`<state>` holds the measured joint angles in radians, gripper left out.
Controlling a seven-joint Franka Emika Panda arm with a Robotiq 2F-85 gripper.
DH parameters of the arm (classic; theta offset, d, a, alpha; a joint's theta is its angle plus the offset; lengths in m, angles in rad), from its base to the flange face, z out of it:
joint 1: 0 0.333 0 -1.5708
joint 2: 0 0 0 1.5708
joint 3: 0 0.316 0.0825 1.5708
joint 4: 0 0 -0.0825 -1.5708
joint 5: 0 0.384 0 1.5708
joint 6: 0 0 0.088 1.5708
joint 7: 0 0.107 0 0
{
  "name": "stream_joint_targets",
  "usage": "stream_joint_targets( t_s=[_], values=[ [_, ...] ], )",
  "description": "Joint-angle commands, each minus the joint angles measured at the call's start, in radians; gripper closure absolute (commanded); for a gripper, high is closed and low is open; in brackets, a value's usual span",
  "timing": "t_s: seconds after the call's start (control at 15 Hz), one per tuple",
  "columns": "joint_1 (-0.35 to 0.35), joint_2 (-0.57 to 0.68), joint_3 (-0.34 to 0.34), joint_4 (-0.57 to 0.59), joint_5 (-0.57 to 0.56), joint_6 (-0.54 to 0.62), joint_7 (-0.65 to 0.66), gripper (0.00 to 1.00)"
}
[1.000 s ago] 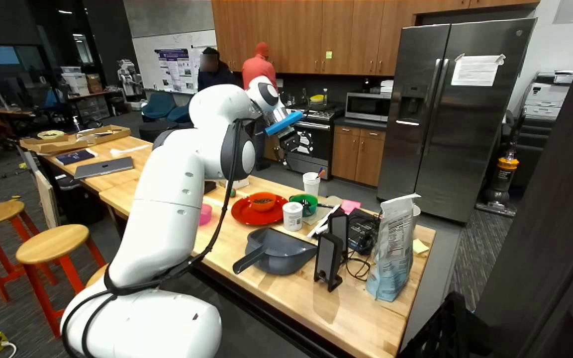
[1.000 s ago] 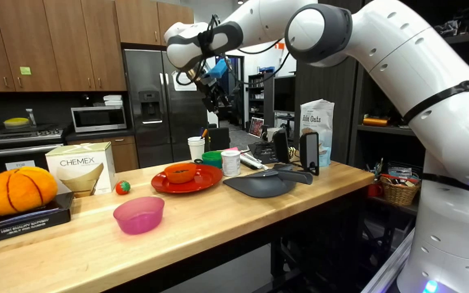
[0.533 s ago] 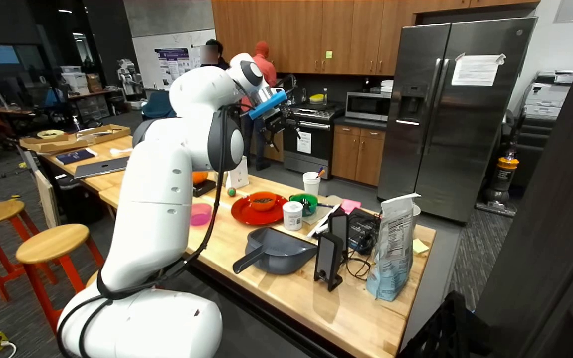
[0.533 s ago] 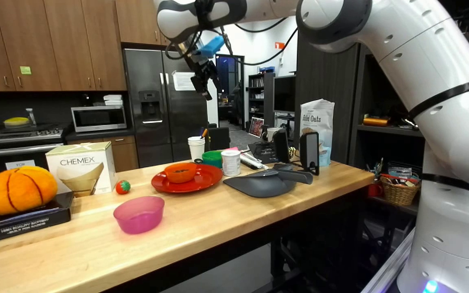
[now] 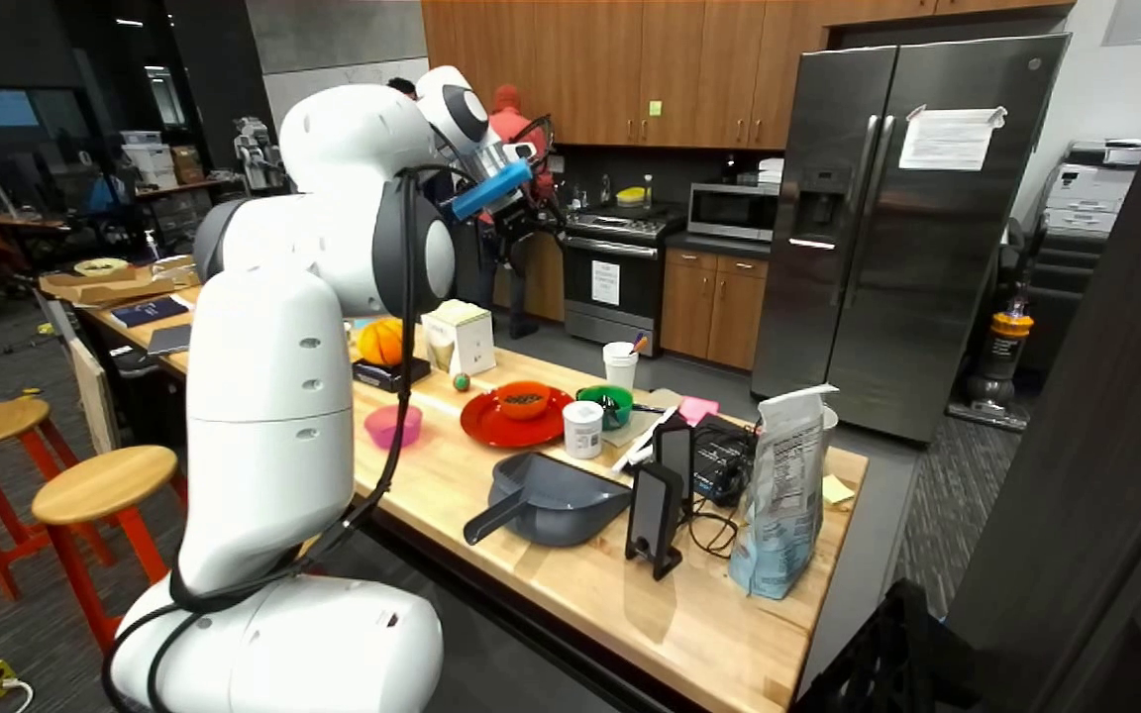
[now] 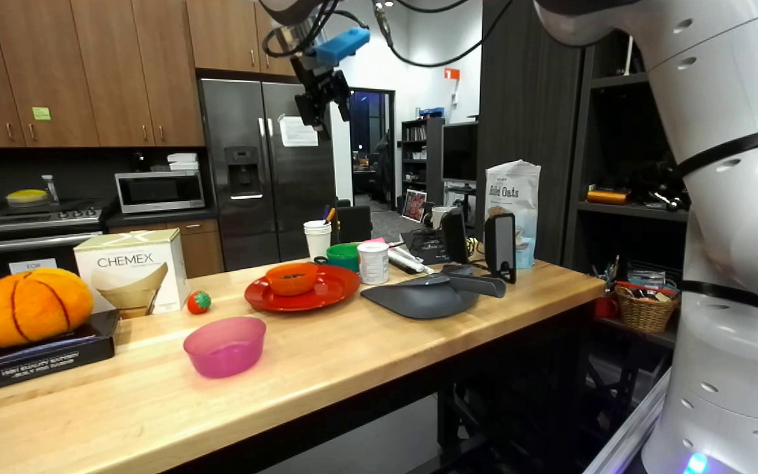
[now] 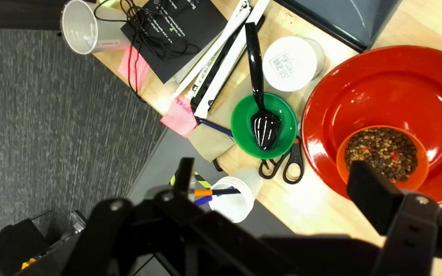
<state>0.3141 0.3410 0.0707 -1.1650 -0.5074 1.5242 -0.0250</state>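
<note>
The black two-fingered tool (image 7: 278, 182) hangs well above the pale wooden table (image 6: 326, 355), released, its fingers (image 7: 372, 197) spread wide apart. Just beyond the gap between them in the wrist view, a round green plastic bowl (image 7: 241, 120) stands on the table just beside a broad red plate (image 7: 397, 92). A shiny black spoon (image 7: 266, 132) rests in the green bowl, handle over the rim; black-handled scissors (image 7: 297, 153) lie near. On the plate sits a round orange bowl (image 7: 418, 180) of brown pellets (image 7: 384, 151)
</note>
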Motion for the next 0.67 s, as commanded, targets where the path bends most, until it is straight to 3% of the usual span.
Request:
stream_joint_targets(
  t_s=[0.0,0.33,0.6],
  values=[
    [-0.001,-0.183,0.022,-0.244,0.055,0.078,0.131,0.0],
    [-0.016,-0.332,0.04,-0.494,0.222,0.183,0.246,0.0],
    [-0.069,-0.427,0.072,-0.708,0.368,0.291,0.278,0.0]
  ],
)
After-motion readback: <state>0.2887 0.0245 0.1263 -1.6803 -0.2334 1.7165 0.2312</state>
